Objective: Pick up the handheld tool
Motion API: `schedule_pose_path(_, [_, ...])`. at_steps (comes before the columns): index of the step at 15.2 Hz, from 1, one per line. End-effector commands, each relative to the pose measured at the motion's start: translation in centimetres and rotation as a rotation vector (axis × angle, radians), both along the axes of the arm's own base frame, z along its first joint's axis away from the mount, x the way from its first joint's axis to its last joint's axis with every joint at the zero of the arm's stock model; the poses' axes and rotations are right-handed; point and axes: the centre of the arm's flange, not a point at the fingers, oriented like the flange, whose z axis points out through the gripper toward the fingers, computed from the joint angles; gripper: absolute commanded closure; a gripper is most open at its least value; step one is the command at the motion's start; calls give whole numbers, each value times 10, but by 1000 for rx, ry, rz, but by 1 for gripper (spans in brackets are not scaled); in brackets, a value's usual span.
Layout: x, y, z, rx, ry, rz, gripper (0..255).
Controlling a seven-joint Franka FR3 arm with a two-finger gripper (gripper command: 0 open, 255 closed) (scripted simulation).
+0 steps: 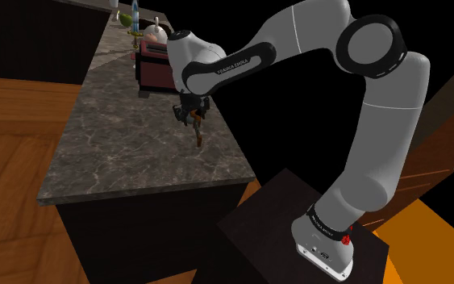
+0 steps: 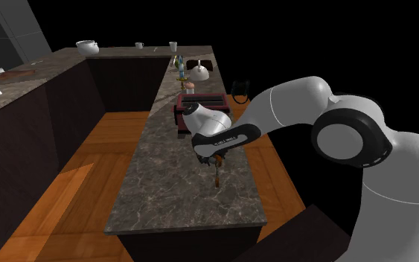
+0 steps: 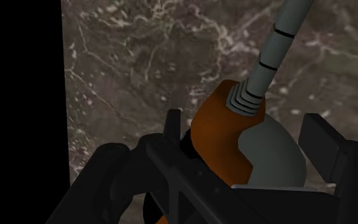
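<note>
Marbled counter (image 1: pixel 136 153); hand (image 1: pixel 193 119) clasps tool (image 3: pixel 222 137), orange-handled in wrist view.

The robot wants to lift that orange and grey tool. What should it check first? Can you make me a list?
1. Is the black gripper lined up on the orange and grey tool with the grey shaft? Ok, the handle sits inside the gripper.
2. Is the tool squeezed tight? Cannot tell.
3. Is the tool already off the grey marbled counter? Cannot tell.
4. Is the dark red boxy appliance out of the way? Ok, it stands behind, apart from the tool.
5. Is the tool over the counter, not past its edge? Ok.
</note>
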Motion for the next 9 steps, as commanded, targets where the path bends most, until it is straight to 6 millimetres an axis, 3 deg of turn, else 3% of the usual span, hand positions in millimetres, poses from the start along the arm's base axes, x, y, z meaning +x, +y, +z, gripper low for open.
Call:
schedule_pose_path(1, [0, 0, -1, 0, 0, 0, 255])
schedule_pose_path(7, [0, 0, -1, 0, 0, 0, 255])
schedule_pose_path(9, [0, 0, 9, 0, 0, 0, 255])
